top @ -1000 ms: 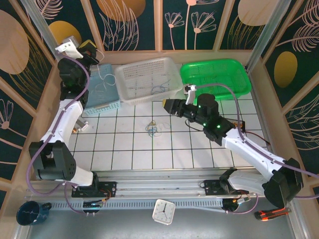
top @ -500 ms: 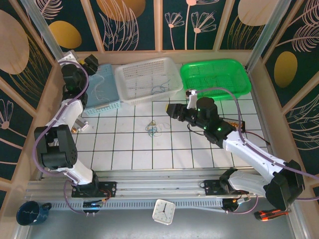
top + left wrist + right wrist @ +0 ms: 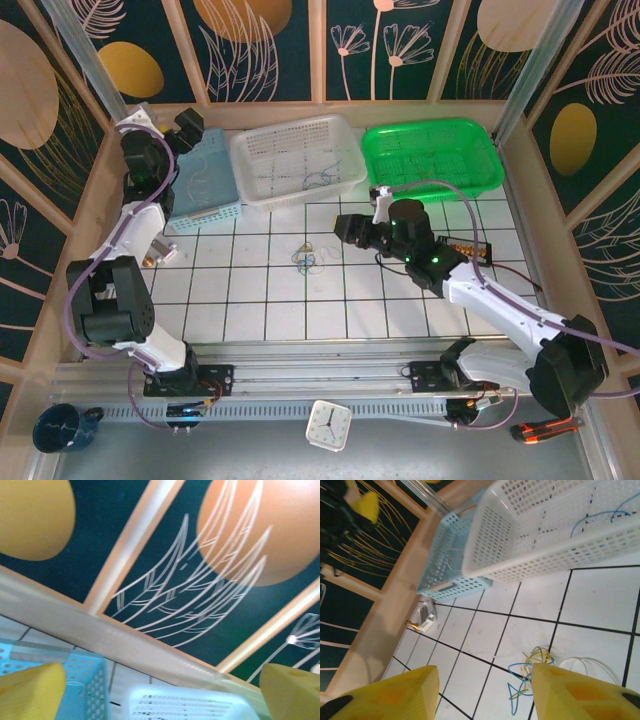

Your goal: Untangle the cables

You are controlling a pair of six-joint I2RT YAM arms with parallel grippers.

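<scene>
My main worry is a blind pinch on the whole clump of wires [image 3: 305,258]. The strands are thin and curly, blue and yellowish wound together. If the right gripper [image 3: 345,228] closes across the middle, I judge it will lift the lot as one knot, or pull it tighter, rather than free a single strand. The opposite could also happen: wire this fine may slip out from between the fingers, or the fingertips may scrape the tiled table [image 3: 250,310] before they catch anything. The white loop [image 3: 587,662] beside the clump runs out of sight behind one finger in the right wrist view, so it could be snagged and dragged along unnoticed. Nothing pins the clump down either (the left gripper [image 3: 160,695] is up at the far corner by the blue basket [image 3: 215,205], fingers spread wide and empty, well apart from the work).

The right gripper's fingers stand apart with nothing between them. From above it sits near the clump, off to the right and a little farther from the arm bases. In its own wrist view the clump lies on the tiles, framed in the gap between the two fingers, closer to the one at the right of that view and touching neither. One blue strand [image 3: 320,180] lies in the white basket [image 3: 270,195].
</scene>
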